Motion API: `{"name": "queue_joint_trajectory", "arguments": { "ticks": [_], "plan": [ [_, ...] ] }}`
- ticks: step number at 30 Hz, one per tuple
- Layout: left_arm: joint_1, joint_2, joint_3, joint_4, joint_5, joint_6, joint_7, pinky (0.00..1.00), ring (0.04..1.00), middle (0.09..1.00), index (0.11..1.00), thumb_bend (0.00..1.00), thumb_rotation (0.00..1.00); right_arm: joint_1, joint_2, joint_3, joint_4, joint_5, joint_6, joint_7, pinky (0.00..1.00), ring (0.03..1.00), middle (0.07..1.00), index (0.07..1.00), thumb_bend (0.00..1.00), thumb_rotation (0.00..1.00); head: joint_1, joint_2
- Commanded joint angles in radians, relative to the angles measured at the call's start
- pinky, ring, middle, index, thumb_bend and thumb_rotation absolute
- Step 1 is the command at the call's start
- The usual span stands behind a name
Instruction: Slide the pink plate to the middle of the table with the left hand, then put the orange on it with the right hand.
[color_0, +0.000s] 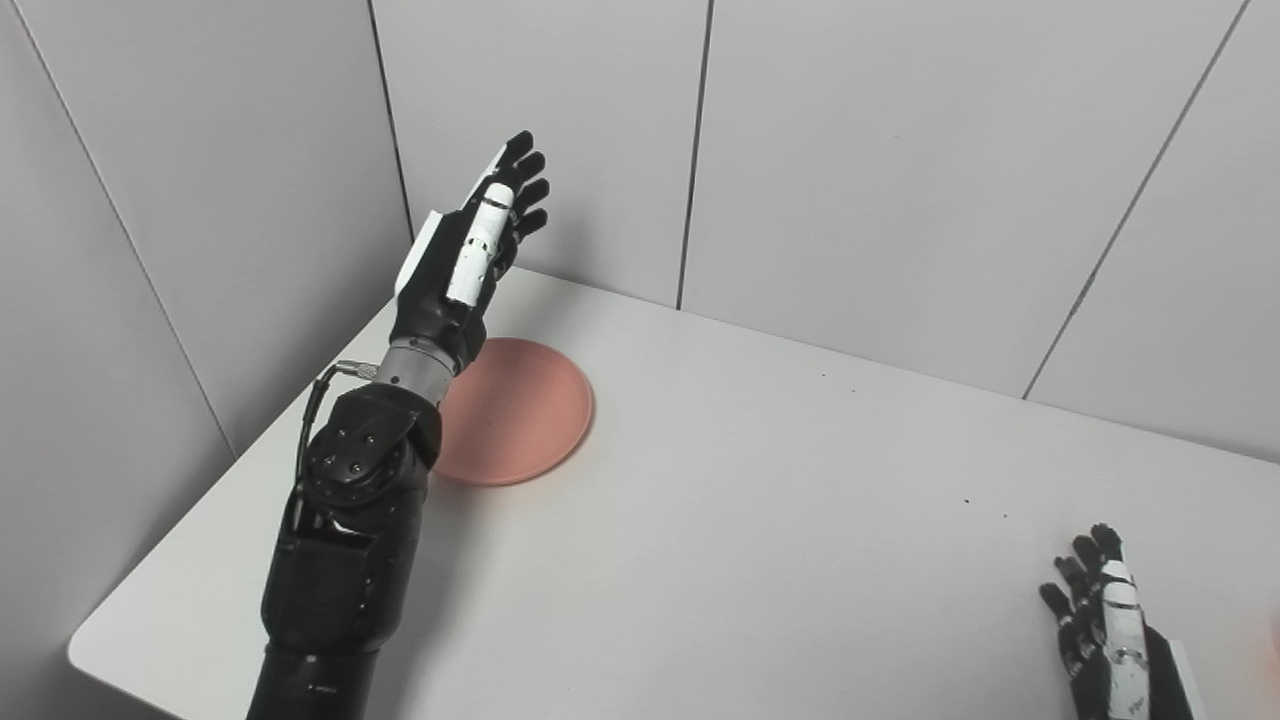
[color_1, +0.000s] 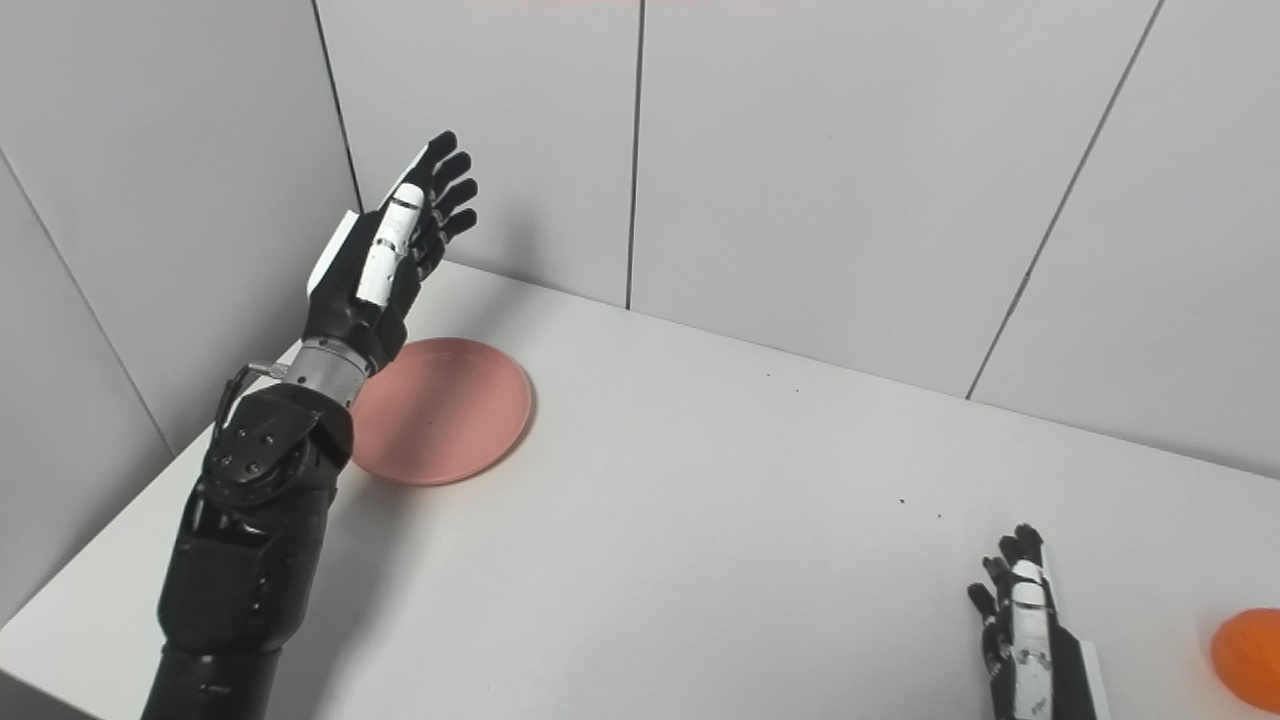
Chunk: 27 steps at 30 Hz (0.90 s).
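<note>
Plate position: pink plate lies flat near the far-left corner of the table, close to the left edge and well apart from the middle.
Plate contents: bare, nothing on it.
Left hand: left hand is raised above the plate's left rim, fingers stretched out and apart, pointing up toward the wall; it holds nothing and does not touch the plate.
Right hand: right hand sits low near the front-right corner of the table, fingers extended and spread, empty.
Orange: orange rests on the table at the right edge, just beside the right hand but not touching it; only the right eye view shows it clearly.
Done so far: by this layout, nothing; the slide looks not yet begun.
Left to do: bring the left hand down onto the plate, slide it to the table's middle, then grasp the orange and set it on the plate.
</note>
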Motion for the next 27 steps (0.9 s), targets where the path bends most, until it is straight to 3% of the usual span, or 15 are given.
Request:
{"name": "queue_joint_trajectory", "arguments": {
  "ticks": [1,6,15,27],
  "plan": [
    [-0.052,0.036,0.022,-0.016,-0.031,0.011,0.005,0.94,0.952,0.961,0.943,0.37,1.0,-0.021,-0.002,-0.007,-0.031,0.008,0.0,0.0,1.0,1.0,1.0,1.0,0.11,1.0,-0.001,0.001],
    [-0.046,0.073,0.062,0.016,-0.09,0.015,-0.012,0.95,0.948,0.954,0.936,0.38,1.0,-0.021,-0.004,-0.005,-0.035,0.0,0.006,-0.003,1.0,1.0,1.0,1.0,0.11,1.0,0.002,0.001],
    [-0.029,0.117,0.123,0.071,-0.118,0.027,0.015,0.95,0.953,0.955,0.944,0.35,1.0,-0.02,-0.005,-0.005,-0.04,0.005,0.005,0.001,1.0,1.0,1.0,1.0,0.09,1.0,0.001,0.003],
    [-0.001,0.13,0.143,0.159,-0.148,0.014,0.019,0.97,0.956,0.957,0.941,0.29,1.0,-0.019,-0.004,-0.003,-0.052,0.001,0.013,-0.003,1.0,1.0,1.0,1.0,0.09,1.0,0.01,0.001]
  ]
}}
